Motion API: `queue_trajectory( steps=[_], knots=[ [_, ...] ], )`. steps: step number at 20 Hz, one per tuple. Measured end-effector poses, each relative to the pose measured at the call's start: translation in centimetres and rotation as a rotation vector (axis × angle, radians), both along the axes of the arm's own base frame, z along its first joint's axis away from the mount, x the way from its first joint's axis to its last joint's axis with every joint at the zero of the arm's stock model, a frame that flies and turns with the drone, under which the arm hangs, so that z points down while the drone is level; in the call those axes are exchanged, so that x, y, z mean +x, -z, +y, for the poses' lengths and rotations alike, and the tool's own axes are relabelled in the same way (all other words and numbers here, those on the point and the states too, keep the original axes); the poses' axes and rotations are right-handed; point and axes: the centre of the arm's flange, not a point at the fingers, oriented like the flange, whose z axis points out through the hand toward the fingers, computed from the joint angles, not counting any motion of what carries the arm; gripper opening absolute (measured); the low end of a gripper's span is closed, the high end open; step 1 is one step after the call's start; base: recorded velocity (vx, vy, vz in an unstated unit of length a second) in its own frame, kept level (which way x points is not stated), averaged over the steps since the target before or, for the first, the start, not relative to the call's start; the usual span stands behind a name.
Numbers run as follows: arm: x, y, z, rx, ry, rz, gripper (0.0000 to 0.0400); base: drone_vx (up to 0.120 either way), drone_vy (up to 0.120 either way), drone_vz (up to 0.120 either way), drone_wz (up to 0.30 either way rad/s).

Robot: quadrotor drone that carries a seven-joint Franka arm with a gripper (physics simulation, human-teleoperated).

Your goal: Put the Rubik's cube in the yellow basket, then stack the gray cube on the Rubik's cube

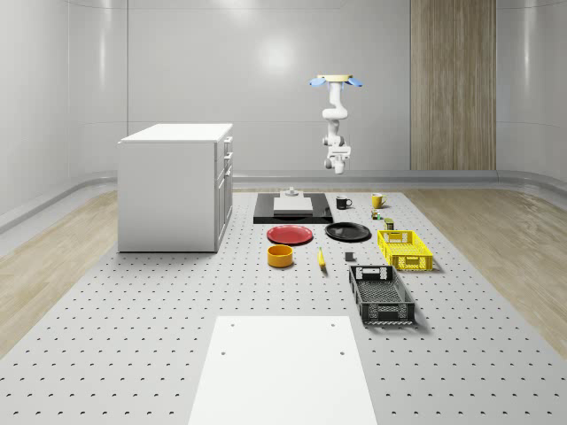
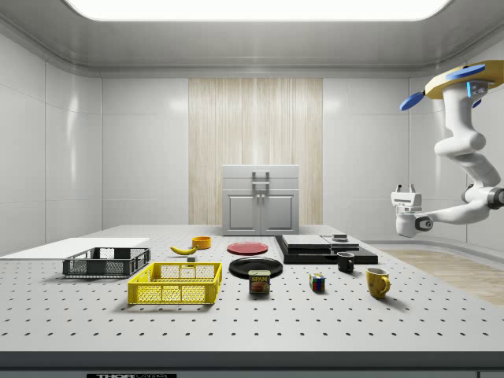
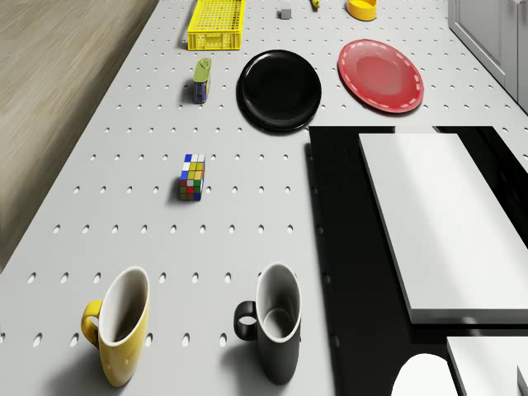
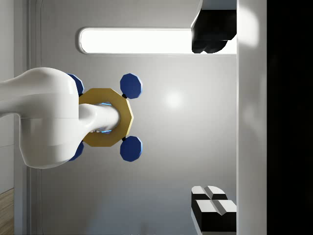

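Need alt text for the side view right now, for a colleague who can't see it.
The drone hovers high at the side view's right, its end effector hanging in the air above the table. The Rubik's cube sits on the table, right of the yellow basket.

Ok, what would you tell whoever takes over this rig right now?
Tool: open, empty, high in the air below the hovering drone.
Rubik's cube: on the table, between the yellow mug and the can.
Yellow basket: empty.
Gray cube: on the table beside the basket.
Done: nothing. Left: both steps.
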Motion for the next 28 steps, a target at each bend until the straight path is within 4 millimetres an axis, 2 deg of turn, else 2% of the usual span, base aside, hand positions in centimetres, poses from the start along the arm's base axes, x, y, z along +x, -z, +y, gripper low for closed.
queue_trajectory(
  steps=[9, 25, 28],
  knots=[
    [0.1, -1.6, 0.0, 0.000, 0.000, -0.007, 0.0400, 0.120, 0.120, 0.000, 0.000],
    [0.0, -1.9, 0.0, -0.002, 0.000, -0.019, 0.0400, 0.120, 0.120, 0.000, 0.000],
    [0.0, -1.9, 0.0, -0.003, 0.000, -0.021, 0.0400, 0.120, 0.000, 0.000, 0.000]
  ],
)
